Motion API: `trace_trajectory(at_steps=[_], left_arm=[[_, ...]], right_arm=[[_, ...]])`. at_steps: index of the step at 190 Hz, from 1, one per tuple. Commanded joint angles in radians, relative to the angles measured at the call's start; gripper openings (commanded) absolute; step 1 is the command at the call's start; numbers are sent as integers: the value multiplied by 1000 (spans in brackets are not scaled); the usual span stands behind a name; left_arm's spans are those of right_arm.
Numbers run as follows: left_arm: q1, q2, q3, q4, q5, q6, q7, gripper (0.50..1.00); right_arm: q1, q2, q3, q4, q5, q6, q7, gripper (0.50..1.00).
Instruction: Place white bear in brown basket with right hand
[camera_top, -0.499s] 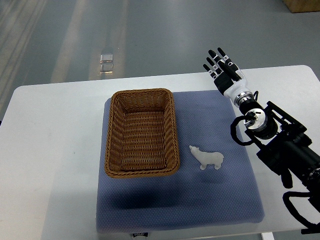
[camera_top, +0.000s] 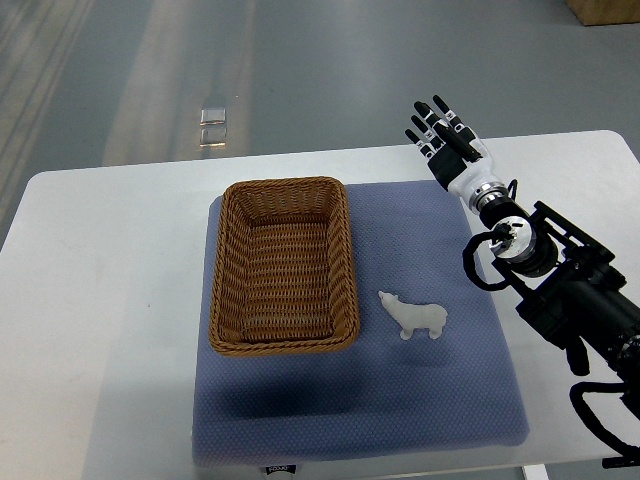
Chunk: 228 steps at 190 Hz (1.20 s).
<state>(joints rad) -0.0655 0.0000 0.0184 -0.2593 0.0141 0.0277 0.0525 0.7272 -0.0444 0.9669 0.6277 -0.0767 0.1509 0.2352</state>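
A small white bear (camera_top: 413, 316) lies on its side on the blue mat (camera_top: 420, 400), just right of the brown wicker basket (camera_top: 284, 263). The basket holds nothing. My right hand (camera_top: 445, 140) hovers over the far right corner of the mat, well beyond the bear, with its fingers stretched out straight and nothing in them. Its black arm (camera_top: 560, 290) runs in from the right edge. The left arm does not show.
The mat lies on a white table (camera_top: 100, 300) whose far edge runs just behind the basket. Grey floor with a small metal plate (camera_top: 212, 126) lies beyond it.
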Motion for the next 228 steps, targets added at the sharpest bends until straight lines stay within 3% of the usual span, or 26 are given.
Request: trace_trajectory(at_steps=[1, 46, 77, 113, 149, 179, 228], left_arm=[[1, 0, 0, 0, 1, 0, 0, 1000], [0, 0, -2, -1, 0, 0, 0, 1000], [0, 0, 0, -1, 0, -2, 0, 1000], [0, 0, 0, -21, 0, -2, 0, 1000], [0, 0, 0, -35, 0, -2, 0, 1000], [-2, 0, 0, -35, 0, -3, 0, 1000], [-2, 0, -2, -35, 0, -3, 0, 1000]], right_arm=[[20, -12, -34, 3, -3, 3, -2, 926], [95, -106, -126, 18, -137, 12, -10, 924], [178, -189, -251, 61, -325, 22, -76, 924], [270, -287, -415, 167, -632, 101, -140, 926], [414, -388, -623, 280, -841, 240, -249, 926], [575, -439, -763, 294, -835, 460, -389, 926], [702, -562, -774, 455, -769, 460, -562, 926]])
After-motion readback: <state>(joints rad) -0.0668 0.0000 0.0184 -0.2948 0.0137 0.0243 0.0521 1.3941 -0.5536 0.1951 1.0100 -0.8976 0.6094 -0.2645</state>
